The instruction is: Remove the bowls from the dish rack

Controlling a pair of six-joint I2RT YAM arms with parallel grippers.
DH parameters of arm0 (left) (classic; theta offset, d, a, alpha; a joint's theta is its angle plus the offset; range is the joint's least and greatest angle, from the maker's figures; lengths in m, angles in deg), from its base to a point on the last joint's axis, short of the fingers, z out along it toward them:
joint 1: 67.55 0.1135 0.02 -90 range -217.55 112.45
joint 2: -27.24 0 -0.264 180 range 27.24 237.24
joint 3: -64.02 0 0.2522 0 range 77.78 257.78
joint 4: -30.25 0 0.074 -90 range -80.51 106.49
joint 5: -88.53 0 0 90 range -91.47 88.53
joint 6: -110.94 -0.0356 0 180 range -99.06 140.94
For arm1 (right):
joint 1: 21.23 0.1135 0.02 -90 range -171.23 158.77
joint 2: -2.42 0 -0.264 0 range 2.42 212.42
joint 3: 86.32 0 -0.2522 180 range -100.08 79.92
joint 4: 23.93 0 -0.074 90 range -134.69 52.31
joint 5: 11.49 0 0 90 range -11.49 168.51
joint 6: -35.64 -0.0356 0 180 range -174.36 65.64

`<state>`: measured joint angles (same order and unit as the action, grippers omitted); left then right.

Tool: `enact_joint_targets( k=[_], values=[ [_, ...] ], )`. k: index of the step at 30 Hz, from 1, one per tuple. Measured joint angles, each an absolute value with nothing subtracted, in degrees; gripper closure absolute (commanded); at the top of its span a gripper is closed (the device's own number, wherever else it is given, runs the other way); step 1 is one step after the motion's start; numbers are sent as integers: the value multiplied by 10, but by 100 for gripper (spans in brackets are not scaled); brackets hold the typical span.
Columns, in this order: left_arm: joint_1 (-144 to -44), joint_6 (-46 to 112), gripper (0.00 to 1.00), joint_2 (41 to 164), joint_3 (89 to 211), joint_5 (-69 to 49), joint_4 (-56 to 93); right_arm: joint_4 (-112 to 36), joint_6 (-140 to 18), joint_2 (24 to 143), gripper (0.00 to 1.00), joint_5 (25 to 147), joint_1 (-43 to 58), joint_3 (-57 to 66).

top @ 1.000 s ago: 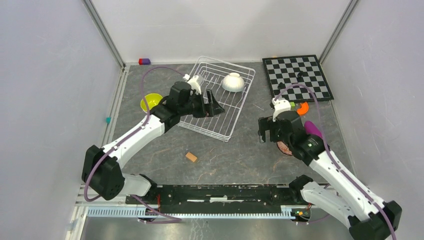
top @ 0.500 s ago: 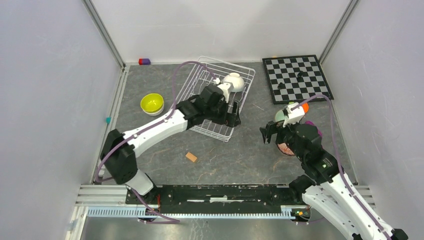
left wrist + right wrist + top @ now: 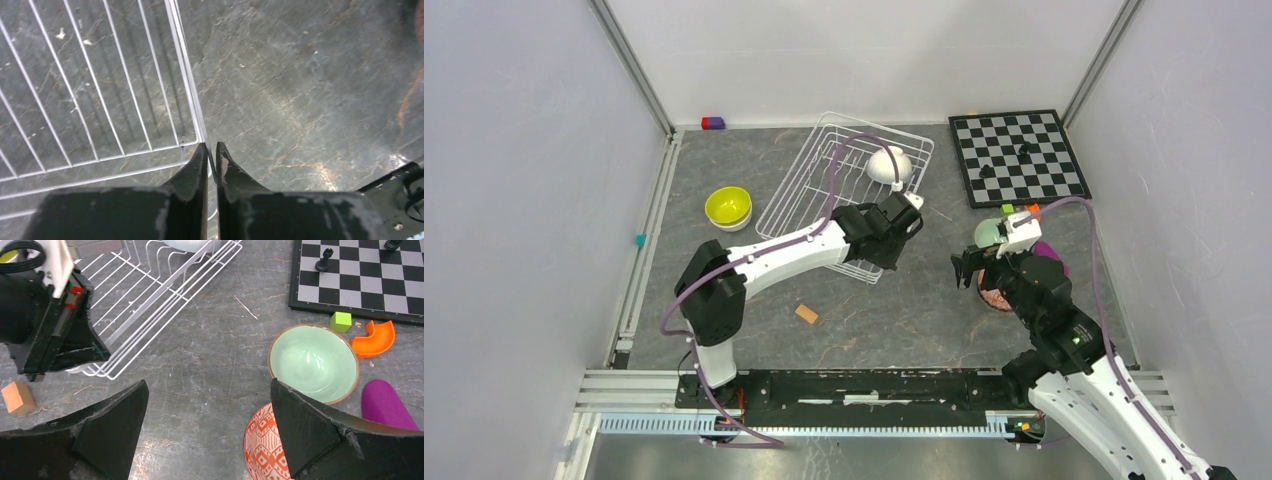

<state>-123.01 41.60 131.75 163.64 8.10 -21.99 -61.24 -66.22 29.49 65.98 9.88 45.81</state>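
Note:
The white wire dish rack lies at the table's middle back, with one white bowl in its far right corner. My left gripper is shut on the rack's near right corner; in the left wrist view the rim wire runs down between the closed jaws of the gripper. A yellow-green bowl sits on the table left of the rack. My right gripper hangs open above bare table. A pale green bowl and an orange-patterned bowl lie just to its right.
A chessboard with a few pieces lies at the back right. A green cube, an orange curved piece and a purple cylinder lie near the pale green bowl. A wooden block sits in front of the rack.
My left arm moved from over the rack's middle down to its near right corner, and its jaws closed on the wire. My right arm drew back slightly, still open.

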Motion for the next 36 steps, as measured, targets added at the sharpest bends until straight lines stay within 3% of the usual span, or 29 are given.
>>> enact_joint_targets(
  k=[5,12,15,18,21,31,36],
  values=[
    [-1236,418,98,1285,1597,132,-228,-585,-654,337,2,657,99,462],
    [-1230,418,94,1154,1455,135,-223,-542,-597,513,2,689,99,394],
    [-1232,419,77,1090,1395,109,-219,-532,-571,578,2,708,99,352],
    [-1233,434,42,1024,1344,82,-213,-522,-536,644,2,742,99,288],
    [-1233,454,31,970,1320,69,-208,-517,-499,708,2,780,100,224],
    [-1223,496,24,830,1292,76,-187,-535,-372,869,2,801,150,86],
    [-1150,521,22,814,1288,59,-186,-559,-315,949,2,785,166,3]
  ],
)
